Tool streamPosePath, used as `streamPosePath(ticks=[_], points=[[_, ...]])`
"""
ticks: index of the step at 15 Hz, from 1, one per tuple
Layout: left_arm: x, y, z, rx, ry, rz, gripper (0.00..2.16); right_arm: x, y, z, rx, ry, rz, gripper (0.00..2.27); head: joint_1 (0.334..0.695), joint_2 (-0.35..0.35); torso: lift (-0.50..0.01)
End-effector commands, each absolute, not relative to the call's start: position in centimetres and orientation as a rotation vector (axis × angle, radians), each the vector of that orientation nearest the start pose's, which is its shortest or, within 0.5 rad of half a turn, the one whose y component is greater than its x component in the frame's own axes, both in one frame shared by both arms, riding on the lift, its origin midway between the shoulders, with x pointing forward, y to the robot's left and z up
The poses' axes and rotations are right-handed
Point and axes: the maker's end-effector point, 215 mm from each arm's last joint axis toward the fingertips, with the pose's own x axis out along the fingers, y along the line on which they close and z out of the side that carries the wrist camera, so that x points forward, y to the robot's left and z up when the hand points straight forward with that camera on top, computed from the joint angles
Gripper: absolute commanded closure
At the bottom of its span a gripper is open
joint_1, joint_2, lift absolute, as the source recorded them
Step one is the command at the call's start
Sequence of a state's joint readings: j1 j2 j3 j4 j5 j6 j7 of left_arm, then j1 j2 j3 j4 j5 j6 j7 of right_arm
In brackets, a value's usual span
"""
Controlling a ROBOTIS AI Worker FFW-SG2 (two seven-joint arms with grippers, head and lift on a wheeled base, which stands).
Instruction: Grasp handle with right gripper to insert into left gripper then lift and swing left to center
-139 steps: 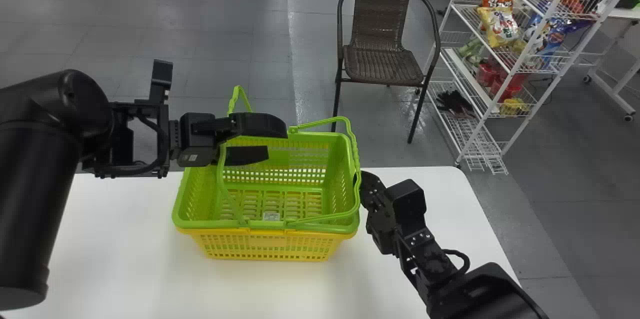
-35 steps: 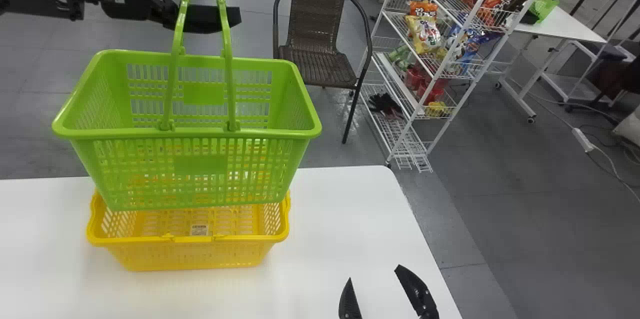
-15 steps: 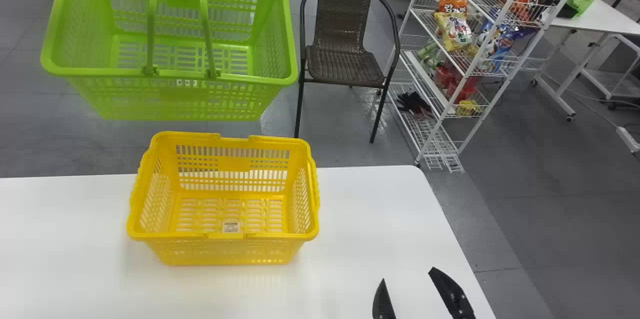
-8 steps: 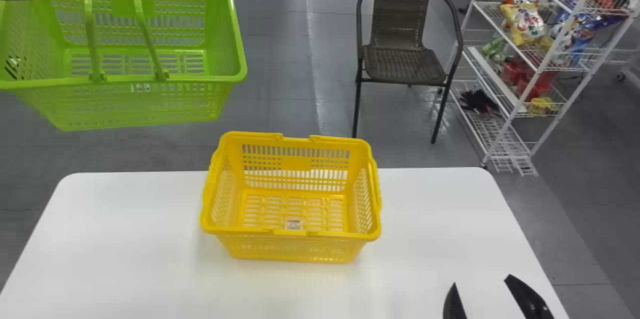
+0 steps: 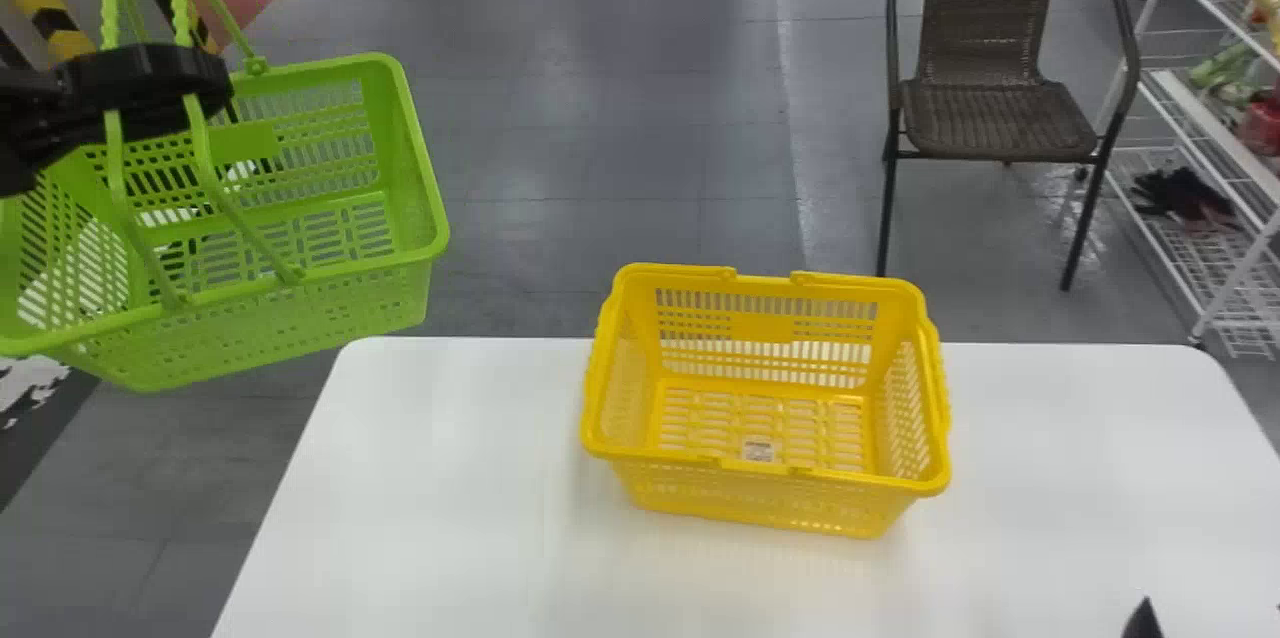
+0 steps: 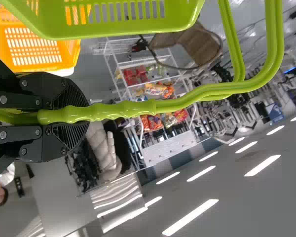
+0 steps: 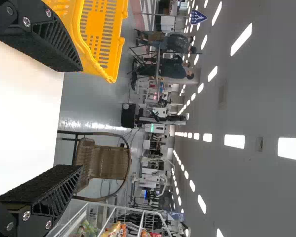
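Left gripper (image 5: 150,86): clenched on both handles (image 5: 116,158), far left
Green basket (image 5: 370,303): hanging beneath it
Yellow basket (image 5: 760,498): on table (image 5: 450,518)
Right gripper (image 5: 1211,608): fingers released, near right

Bright ceiling lights (image 7: 241,39), glare on grey floor (image 5: 520,183), faint shadow on white tabletop (image 5: 450,478).

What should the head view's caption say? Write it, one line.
Green basket hung from the left gripper, left of a yellow basket on a white table.
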State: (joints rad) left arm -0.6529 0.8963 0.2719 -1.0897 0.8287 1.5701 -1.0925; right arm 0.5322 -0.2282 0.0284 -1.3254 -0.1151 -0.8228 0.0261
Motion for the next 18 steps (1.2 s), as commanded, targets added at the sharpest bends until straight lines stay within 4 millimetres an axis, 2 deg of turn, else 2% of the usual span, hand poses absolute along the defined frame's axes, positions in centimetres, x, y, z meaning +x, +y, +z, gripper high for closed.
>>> streamPosePath(ticks=[1, 3, 4, 7, 10, 13, 16, 18], points=[[46.6, 48.0, -16.5, -0.961, 0.592, -0.679, 2.13, 34.1, -28.9, -46.7, -0.103, -0.042, 0.083, 0.13, 0.695, 0.214, 0.000], [42.9, 49.1, -18.3, -0.957, 0.598, -0.654, 2.13, 34.0, -29.0, -46.9, -0.104, -0.039, 0.082, 0.13, 0.695, 0.245, 0.000], [40.9, 48.7, -19.5, -0.955, 0.611, -0.654, 2.13, 34.0, -29.1, -46.9, -0.105, -0.037, 0.081, 0.13, 0.695, 0.268, 0.000], [36.1, 46.8, -22.3, -0.939, 0.636, -0.661, 2.13, 34.0, -29.4, -47.0, -0.102, -0.036, 0.079, 0.13, 0.695, 0.289, 0.000], [31.5, 44.0, -24.7, -0.923, 0.677, -0.670, 2.13, 34.2, -29.6, -47.0, -0.103, -0.036, 0.079, 0.13, 0.695, 0.279, 0.000], [27.0, 39.6, -26.9, -0.923, 0.718, -0.699, 2.13, 34.4, -29.8, -47.1, -0.106, -0.032, 0.077, 0.13, 0.695, 0.252, 0.000], [23.8, 34.0, -27.6, -0.947, 0.728, -0.774, 2.13, 34.5, -29.8, -47.2, -0.104, -0.031, 0.075, 0.13, 0.695, 0.179, 0.000], [22.3, 30.3, -27.7, -0.948, 0.739, -0.826, 2.13, 34.5, -29.9, -47.0, -0.104, -0.035, 0.075, 0.13, 0.695, 0.133, 0.000]])
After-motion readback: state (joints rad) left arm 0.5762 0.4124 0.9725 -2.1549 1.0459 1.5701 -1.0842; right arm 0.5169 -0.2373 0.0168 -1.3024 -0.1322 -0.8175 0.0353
